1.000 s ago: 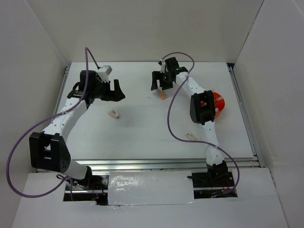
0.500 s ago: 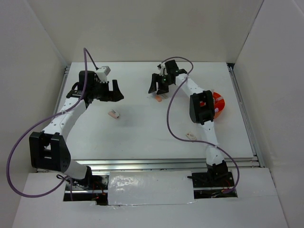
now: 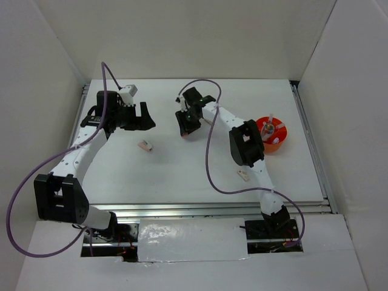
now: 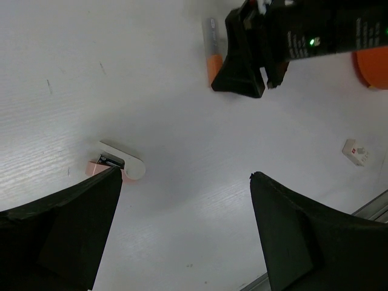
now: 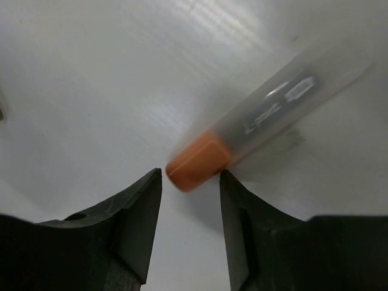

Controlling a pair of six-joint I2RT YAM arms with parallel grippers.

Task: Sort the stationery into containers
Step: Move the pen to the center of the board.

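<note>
A stick with an orange end and a clear body (image 5: 260, 124) lies on the white table. My right gripper (image 5: 190, 180) is open, its fingertips either side of the orange end and just short of it. In the left wrist view the same stick (image 4: 212, 51) lies beside my right gripper (image 4: 248, 63). My left gripper (image 4: 185, 176) is open and empty, with a pink and white eraser block (image 4: 118, 165) at its left fingertip. From above, the left gripper (image 3: 145, 116) is above that block (image 3: 145, 145), and the right gripper (image 3: 185, 126) is mid-table. The round orange tub (image 3: 274, 143) at the right holds a few items.
A small white eraser block (image 3: 243, 175) lies near the right arm's forearm and also shows in the left wrist view (image 4: 356, 151). White walls close in the table at the back and sides. A metal rail runs along the near edge.
My right gripper has swung left and nearer, away from the back of the table, and the orange tub is now uncovered. My left gripper has barely moved.
</note>
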